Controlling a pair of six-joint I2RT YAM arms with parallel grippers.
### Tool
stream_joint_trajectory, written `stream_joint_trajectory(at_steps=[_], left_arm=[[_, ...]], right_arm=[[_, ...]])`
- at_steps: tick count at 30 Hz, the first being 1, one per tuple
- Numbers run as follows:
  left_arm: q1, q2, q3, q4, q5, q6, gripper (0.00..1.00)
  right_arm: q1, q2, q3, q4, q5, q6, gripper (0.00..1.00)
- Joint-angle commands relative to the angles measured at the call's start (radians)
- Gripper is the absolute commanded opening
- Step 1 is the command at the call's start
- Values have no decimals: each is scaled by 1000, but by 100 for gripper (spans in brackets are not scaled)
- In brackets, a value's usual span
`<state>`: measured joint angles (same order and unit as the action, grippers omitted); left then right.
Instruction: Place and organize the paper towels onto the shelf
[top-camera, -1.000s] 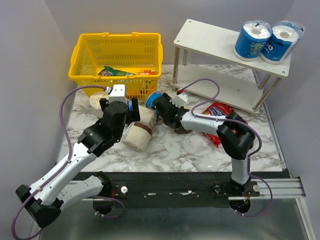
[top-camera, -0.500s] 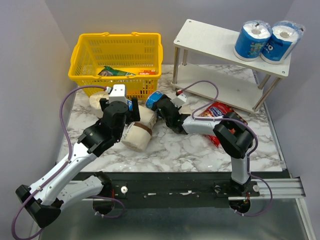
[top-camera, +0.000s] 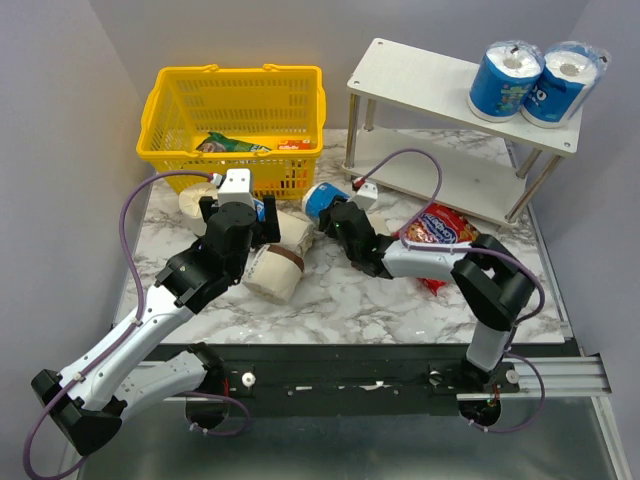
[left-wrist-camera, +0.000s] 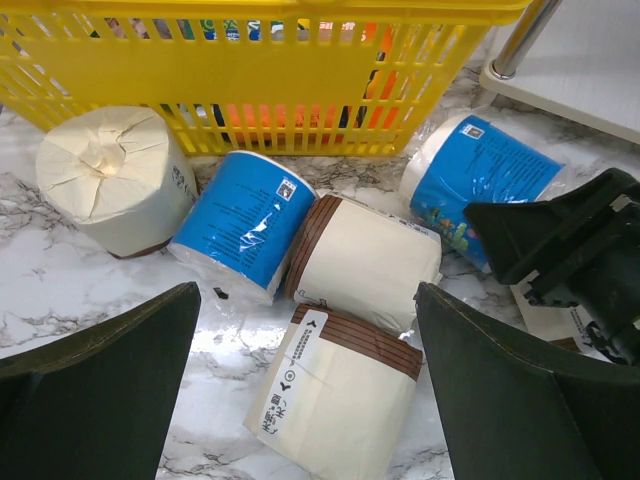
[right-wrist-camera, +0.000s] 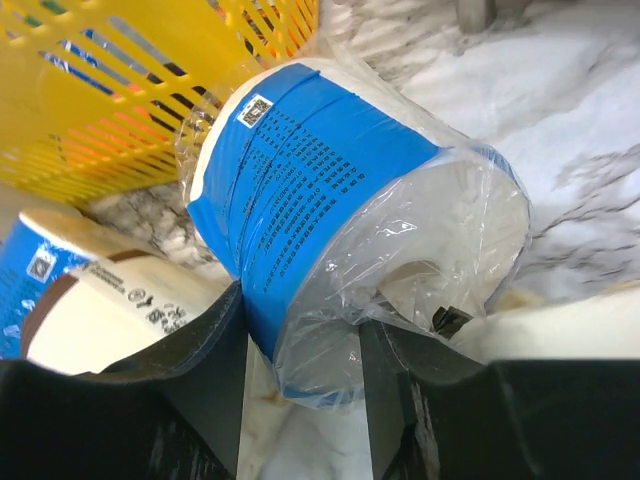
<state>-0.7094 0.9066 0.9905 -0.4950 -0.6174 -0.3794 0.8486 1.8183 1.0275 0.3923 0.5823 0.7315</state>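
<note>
My right gripper (right-wrist-camera: 300, 320) is shut on a blue-wrapped paper towel roll (right-wrist-camera: 340, 210) (top-camera: 322, 197), pinching its wall at one end, just in front of the basket. My left gripper (left-wrist-camera: 308, 290) stands wide open above a cream roll with a brown band (left-wrist-camera: 335, 400). Behind that roll lie a second cream roll (left-wrist-camera: 365, 262) and a blue-wrapped roll (left-wrist-camera: 245, 220), and a third cream roll (left-wrist-camera: 108, 175) stands on end. Two blue-wrapped rolls (top-camera: 505, 80) (top-camera: 565, 85) stand on the right end of the white shelf's (top-camera: 420, 85) top tier.
A yellow basket (top-camera: 235, 110) with a few packets inside stands at the back left, close behind the loose rolls. A red snack bag (top-camera: 440, 228) lies on the marble table in front of the shelf's lower tier (top-camera: 440, 180), beside my right arm.
My right gripper has closed on the blue-wrapped roll and drawn it slightly to the right, its elbow swinging right. The left arm has not moved.
</note>
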Motion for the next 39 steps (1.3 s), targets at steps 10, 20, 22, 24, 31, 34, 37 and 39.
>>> stream_joint_trajectory(at_steps=[10,20,22,24,31,34,37,39], left_arm=[[-2,-21,-4,21,-22,-6,99],[-4,-32,-4,19,-31,-4,99],[-4,-34,-6,21,-31,-4,99],[-4,-34,-4,21,-30,-6,99],[-4,-31,-6,21,-22,-4,99],[-4,-31,-4,21,-18,-4,99],[-4,-31,-4,21,-12,-6,99],[-4,-31,-4,21,-12,-6,99]], right_arm=[[-5,-401,142,-406,-102,-693,30],[-6,-475,509,-803,-99,-1181,37],[-19,-464,587,-823,-47,-1277,38],[-40,-446,670,-837,-26,-1361,38],[-187,-340,943,-1000,-104,-1449,38],[-217,-291,1017,-1056,-119,-1482,39],[-244,-255,1072,-1092,-122,-1509,42],[-262,-222,1103,-1098,-118,-1529,42]])
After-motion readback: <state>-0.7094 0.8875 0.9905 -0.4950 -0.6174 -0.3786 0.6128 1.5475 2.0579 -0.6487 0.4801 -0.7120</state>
